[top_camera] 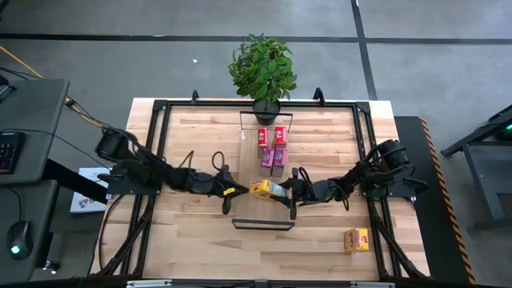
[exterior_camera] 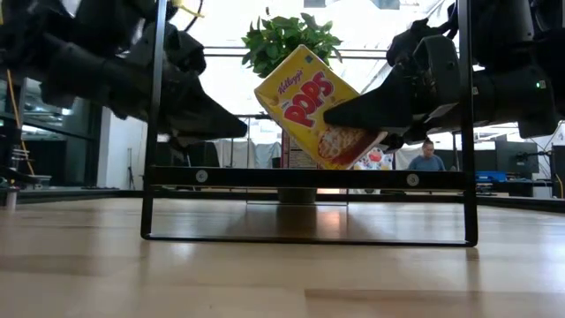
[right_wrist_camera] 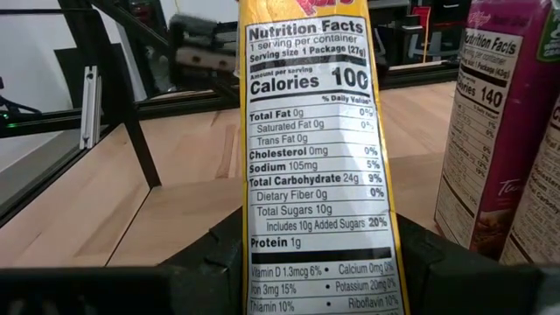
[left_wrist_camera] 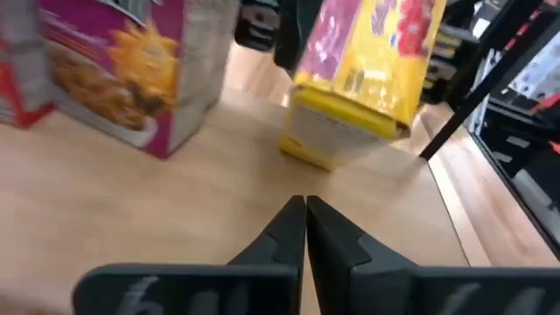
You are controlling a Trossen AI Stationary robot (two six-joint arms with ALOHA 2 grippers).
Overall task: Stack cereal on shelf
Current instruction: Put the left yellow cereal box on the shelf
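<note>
A yellow-orange cereal box (top_camera: 262,188) (exterior_camera: 313,106) hangs tilted over the long light-wood shelf (top_camera: 262,226) (exterior_camera: 309,177), and my right gripper (top_camera: 285,190) (exterior_camera: 340,113) is shut on it. Two pink-magenta boxes (top_camera: 272,160) (right_wrist_camera: 499,131) and two red boxes (top_camera: 269,136) stand on the shelf farther back. Another yellow-orange box (top_camera: 357,239) lies on the tabletop at the near right. My left gripper (top_camera: 233,192) (left_wrist_camera: 305,206) is shut and empty just left of the held box. My right gripper pinches the yellow-orange box between its two fingers (right_wrist_camera: 219,258), one on each broad face. The narrow nutrition-facts side (right_wrist_camera: 311,175) faces my wrist. The fingers come level from the table's right side. The box is tilted; whether its lower corner (left_wrist_camera: 306,153) touches the shelf I cannot tell.
A potted plant (top_camera: 262,72) stands at the shelf's far end. The black table frame (top_camera: 160,108) runs around the tabletop. Bare wood lies left and right of the shelf. A person (exterior_camera: 428,159) sits in the room behind.
</note>
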